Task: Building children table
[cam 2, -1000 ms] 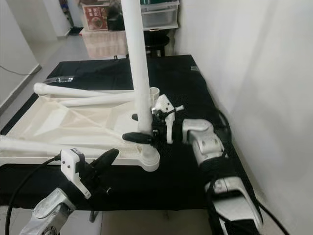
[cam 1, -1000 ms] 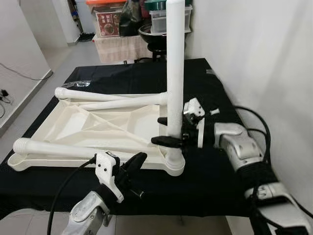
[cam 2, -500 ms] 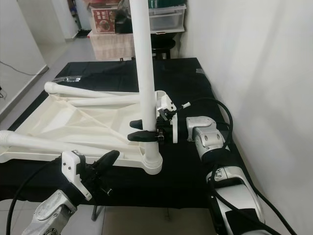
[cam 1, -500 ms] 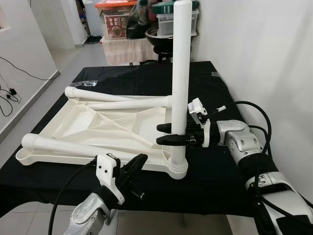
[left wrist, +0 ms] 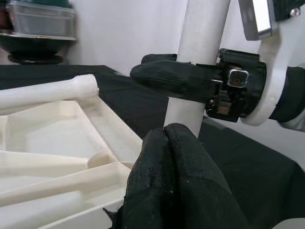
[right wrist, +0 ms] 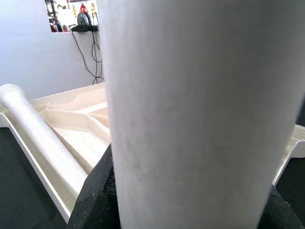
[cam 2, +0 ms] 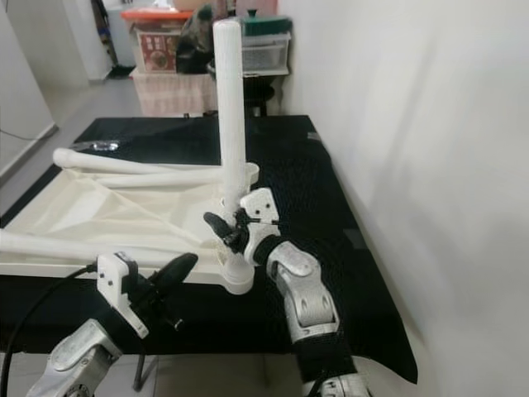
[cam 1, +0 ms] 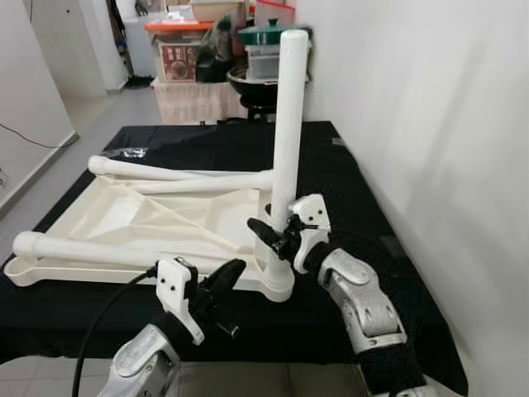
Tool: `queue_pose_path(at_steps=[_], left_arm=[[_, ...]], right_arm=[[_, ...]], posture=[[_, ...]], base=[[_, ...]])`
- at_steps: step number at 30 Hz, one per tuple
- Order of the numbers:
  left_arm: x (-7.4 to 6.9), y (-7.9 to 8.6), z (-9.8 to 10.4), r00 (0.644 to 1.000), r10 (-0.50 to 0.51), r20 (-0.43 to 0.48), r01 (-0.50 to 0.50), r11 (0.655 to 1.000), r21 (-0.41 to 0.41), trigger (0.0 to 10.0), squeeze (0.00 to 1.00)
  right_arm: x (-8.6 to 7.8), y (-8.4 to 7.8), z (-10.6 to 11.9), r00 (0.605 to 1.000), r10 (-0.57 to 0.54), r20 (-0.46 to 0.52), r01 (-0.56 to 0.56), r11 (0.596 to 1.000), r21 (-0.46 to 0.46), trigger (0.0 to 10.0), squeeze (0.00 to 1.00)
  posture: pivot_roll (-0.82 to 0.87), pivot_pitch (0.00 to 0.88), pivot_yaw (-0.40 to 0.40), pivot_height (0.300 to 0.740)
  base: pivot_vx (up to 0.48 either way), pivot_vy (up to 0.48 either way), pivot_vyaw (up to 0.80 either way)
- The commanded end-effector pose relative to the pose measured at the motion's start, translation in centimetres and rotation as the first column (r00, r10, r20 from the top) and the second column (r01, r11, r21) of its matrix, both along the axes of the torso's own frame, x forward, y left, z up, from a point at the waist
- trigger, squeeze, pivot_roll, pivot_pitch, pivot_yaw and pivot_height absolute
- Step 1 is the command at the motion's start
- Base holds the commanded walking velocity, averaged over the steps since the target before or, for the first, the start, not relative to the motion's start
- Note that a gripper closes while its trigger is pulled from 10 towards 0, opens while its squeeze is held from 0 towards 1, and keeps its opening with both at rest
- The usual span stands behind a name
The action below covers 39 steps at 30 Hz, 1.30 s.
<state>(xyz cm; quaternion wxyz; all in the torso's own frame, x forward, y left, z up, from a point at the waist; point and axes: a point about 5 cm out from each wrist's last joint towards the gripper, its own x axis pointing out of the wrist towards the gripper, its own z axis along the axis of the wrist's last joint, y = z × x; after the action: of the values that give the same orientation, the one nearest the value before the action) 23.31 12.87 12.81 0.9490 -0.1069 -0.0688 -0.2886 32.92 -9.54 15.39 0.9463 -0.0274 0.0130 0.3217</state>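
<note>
With the right gripper (cam 1: 277, 234) clamped low on the upright leg (cam 1: 287, 124) at the upturned tabletop's (cam 1: 124, 217) near right corner and the left gripper (cam 1: 216, 285) pinched shut nearby, empty, any sideways pull risked cross-threading the socket.

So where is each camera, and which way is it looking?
Left eye view: on the head, looking down at the tabletop on the black cloth; both arms show.
Right eye view: beside it, same scene.
Left wrist view: on the left arm, looking past the left gripper at the leg.
Right wrist view: on the right arm, pressed up to that leg, the right gripper around it.
All four share the leg.
</note>
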Motion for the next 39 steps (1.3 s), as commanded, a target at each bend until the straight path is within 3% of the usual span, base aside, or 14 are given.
queue_pose_path(at_steps=[1, 3, 5, 7, 8, 9, 10, 16, 18, 32, 33, 34, 35, 39], left_arm=[[0.2, 0.2, -0.2, 1.0, 0.0, -0.01, 0.0, 1.0, 0.008, 10.0, 0.0], [0.3, 0.2, -0.2, 1.0, 0.0, -0.011, 0.0, 1.0, 0.009, 10.0, 0.0], [0.4, 0.2, -0.2, 1.0, 0.002, -0.011, -0.002, 1.0, 0.01, 10.0, 0.0], [0.4, 0.2, -0.2, 1.0, 0.003, -0.01, -0.003, 1.0, 0.01, 10.0, 0.0], [0.4, 0.2, -0.2, 1.0, 0.004, -0.01, -0.004, 1.0, 0.009, 10.0, 0.0], [0.4, 0.2, -0.2, 1.0, 0.004, -0.01, -0.004, 1.0, 0.009, 10.0, 0.0], [0.4, 0.2, -0.2, 1.0, 0.003, -0.01, -0.003, 1.0, 0.009, 10.0, 0.0], [0.3, 0.0, -0.2, 1.0, 0.002, -0.01, -0.002, 1.0, 0.007, 10.0, 0.0], [0.3, 0.0, -0.2, 1.0, 0.001, -0.009, -0.001, 1.0, 0.006, 10.0, 0.0], [-0.1, -0.5, -0.3, 1.0, -0.002, -0.011, 0.002, 1.0, 0.0, 10.0, 0.0], [-0.1, -0.6, -0.3, 1.0, -0.002, -0.011, 0.002, 1.0, -0.001, 10.0, 0.0], [-0.1, -0.6, -0.3, 1.0, -0.002, -0.011, 0.002, 1.0, -0.001, 10.0, 0.0], [-0.1, -0.6, -0.3, 1.0, -0.003, -0.011, 0.003, 1.0, -0.002, 10.0, 0.0], [-0.1, -0.7, -0.3, 1.0, -0.005, -0.012, 0.005, 1.0, -0.004, 10.0, 0.0]], right_arm=[[0.1, -0.9, -2.8, 0.99, -0.045, -0.135, 0.041, 0.999, -0.029, 0.0, 0.0], [0.2, -0.7, -3.0, 0.988, -0.03, -0.151, 0.027, 0.999, -0.021, 0.0, 0.0], [0.1, -0.2, -2.4, 0.989, 0.045, -0.138, -0.046, 0.999, -0.006, 10.0, 0.0], [-0.1, 0.1, -2.1, 0.987, 0.085, -0.133, -0.084, 0.996, 0.012, 10.0, 0.0], [-0.6, 0.6, -1.7, 0.982, 0.134, -0.13, -0.131, 0.991, 0.027, 10.0, 0.78], [-0.6, 0.6, -1.7, 0.982, 0.134, -0.13, -0.131, 0.991, 0.027, 10.0, 0.78], [-1.3, 1.2, -1.2, 0.964, 0.229, -0.134, -0.225, 0.973, 0.046, 10.0, 1.0], [-1.7, 1.5, 0.2, 0.889, 0.453, -0.067, -0.454, 0.891, 0.005, 10.0, 0.9], [-0.7, 0.8, 1.0, 0.836, 0.546, -0.063, -0.548, 0.836, -0.024, 10.0, 0.0], [2.3, -1.9, 2.7, 0.724, 0.67, -0.166, -0.686, 0.724, -0.072, 10.0, 0.0], [2.5, -2.2, 2.9, 0.721, 0.672, -0.167, -0.688, 0.723, -0.062, 3.5, 0.0], [2.5, -2.2, 2.9, 0.721, 0.672, -0.167, -0.688, 0.723, -0.062, 3.5, 0.0], [2.8, -2.4, 3.0, 0.717, 0.678, -0.164, -0.692, 0.72, -0.051, 0.0, 0.0], [3.0, -2.9, 2.9, 0.705, 0.689, -0.167, -0.702, 0.711, -0.033, 0.0, 0.0]], posture=[[-0.04, 0.0, 0.029, 0.74], [-0.04, 0.0, 0.031, 0.74], [-0.04, 0.0, 0.029, 0.74], [-0.04, 0.0, 0.029, 0.74], [-0.03, 0.0, 0.028, 0.74], [-0.03, 0.0, 0.028, 0.74], [-0.03, 0.0, 0.023, 0.74], [-0.02, 0.0, 0.019, 0.74], [-0.01, 0.0, 0.012, 0.74], [0.02, 0.0, -0.003, 0.74], [0.01, 0.0, -0.004, 0.74], [0.01, 0.0, -0.004, 0.74], [0.01, 0.0, -0.005, 0.74], [0.01, 0.0, -0.006, 0.74]], base=[[0.0, 0.0, 0.0], [0.0, 0.0, 0.0], [0.0, 0.0, 0.0], [0.0, 0.0, 0.0], [0.0, 0.0, 0.0], [0.0, 0.0, 0.0], [0.0, 0.0, 0.0], [0.0, 0.0, 0.0], [0.0, 0.0, 0.0], [0.0, 0.0, 0.0], [0.0, 0.0, 0.0], [0.0, 0.0, 0.0], [0.0, 0.0, 0.0], [0.0, 0.0, 0.0]])
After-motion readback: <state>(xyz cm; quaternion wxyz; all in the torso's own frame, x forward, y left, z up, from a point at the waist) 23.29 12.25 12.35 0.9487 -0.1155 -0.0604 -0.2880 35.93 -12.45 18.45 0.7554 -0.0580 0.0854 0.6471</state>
